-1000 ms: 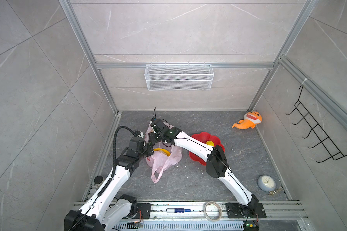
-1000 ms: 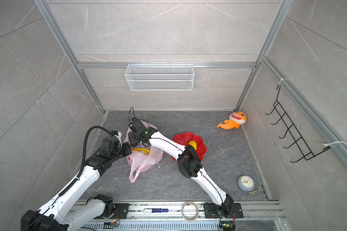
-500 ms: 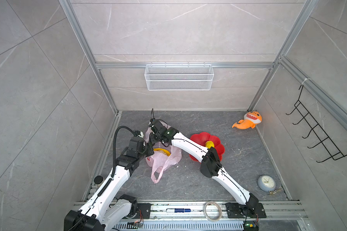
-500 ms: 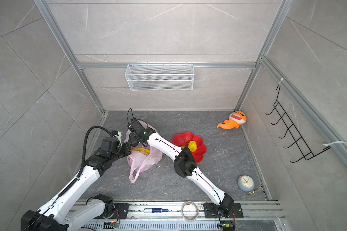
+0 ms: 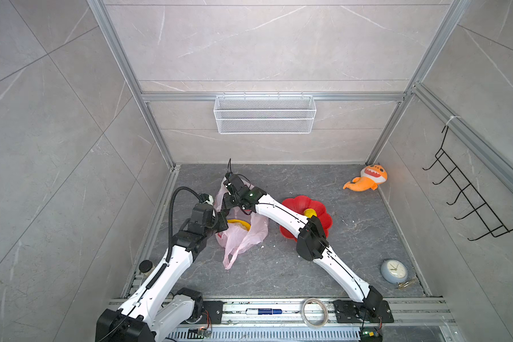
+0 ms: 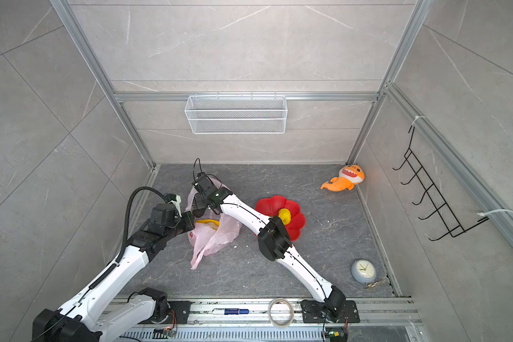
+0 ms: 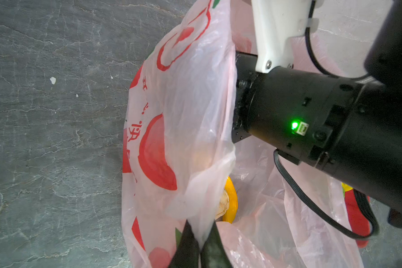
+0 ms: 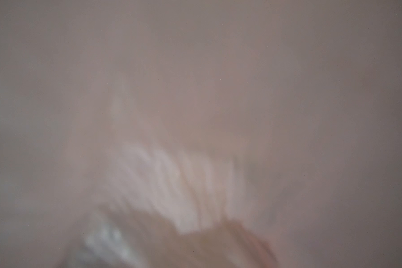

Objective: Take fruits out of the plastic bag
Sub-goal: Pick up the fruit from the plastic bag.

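Note:
The pink plastic bag (image 5: 245, 235) (image 6: 219, 234) lies on the grey floor, left of the middle. My left gripper (image 7: 201, 232) is shut on a pinch of the bag's edge (image 7: 183, 116) and holds the mouth up. A yellow fruit (image 5: 240, 224) (image 7: 232, 199) shows inside, with a beige one (image 7: 223, 203) against it. My right gripper (image 5: 227, 204) (image 6: 198, 207) reaches into the bag's mouth from the far side. Its fingers are hidden by plastic, and its wrist view is only pink blur. A small yellow fruit (image 5: 309, 212) (image 6: 284, 213) lies on the red plate (image 5: 296, 204).
An orange plush shark (image 5: 366, 177) lies in the far right corner. A round clock (image 5: 394, 271) sits at the near right. A tape roll (image 5: 314, 312) and a marker (image 5: 264, 311) lie on the front rail. A wire basket (image 5: 264, 114) and a black hook rack (image 5: 468, 201) hang on the walls.
My right arm has pushed its gripper a little further left and back at the bag's mouth, and its elbow has shifted left. The left arm has held still.

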Motion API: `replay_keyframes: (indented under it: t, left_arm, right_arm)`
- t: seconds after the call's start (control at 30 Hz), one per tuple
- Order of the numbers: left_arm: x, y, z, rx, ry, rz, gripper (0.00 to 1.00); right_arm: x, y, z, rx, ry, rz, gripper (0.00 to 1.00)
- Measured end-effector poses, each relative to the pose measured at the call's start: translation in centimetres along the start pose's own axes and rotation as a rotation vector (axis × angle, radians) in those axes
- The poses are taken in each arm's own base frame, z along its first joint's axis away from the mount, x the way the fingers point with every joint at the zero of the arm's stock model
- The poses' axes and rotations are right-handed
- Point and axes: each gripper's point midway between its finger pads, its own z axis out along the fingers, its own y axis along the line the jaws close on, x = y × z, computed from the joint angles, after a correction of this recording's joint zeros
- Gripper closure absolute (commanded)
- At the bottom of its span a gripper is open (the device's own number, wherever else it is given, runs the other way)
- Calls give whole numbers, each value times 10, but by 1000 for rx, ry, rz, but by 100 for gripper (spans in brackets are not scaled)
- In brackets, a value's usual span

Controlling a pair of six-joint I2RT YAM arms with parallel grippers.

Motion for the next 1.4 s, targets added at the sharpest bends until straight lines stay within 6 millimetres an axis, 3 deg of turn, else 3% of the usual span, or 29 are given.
replay_keyframes:
  t: [0.33, 0.47, 0.67, 0.93, 1.4]
  left_arm:
    - [-3, -8, -5, 47, -24, 13, 100]
    - [-2, -10, -5, 61, -20, 18, 100]
    - [-2, -10, -5, 62, -19, 19, 100]
    - [-2, -10, -5, 61, -19, 19, 100]
    - [-3, -7, -5, 45, -27, 18, 100]
  right_arm:
    - [8, 1, 12, -30, 15, 6, 13]
    - [4, 3, 12, -42, 2, 11, 24]
    - [2, 3, 13, -46, -9, 12, 48]
    - [8, 0, 12, -42, -1, -1, 64]
    - [21, -5, -16, -37, 62, -40, 73]
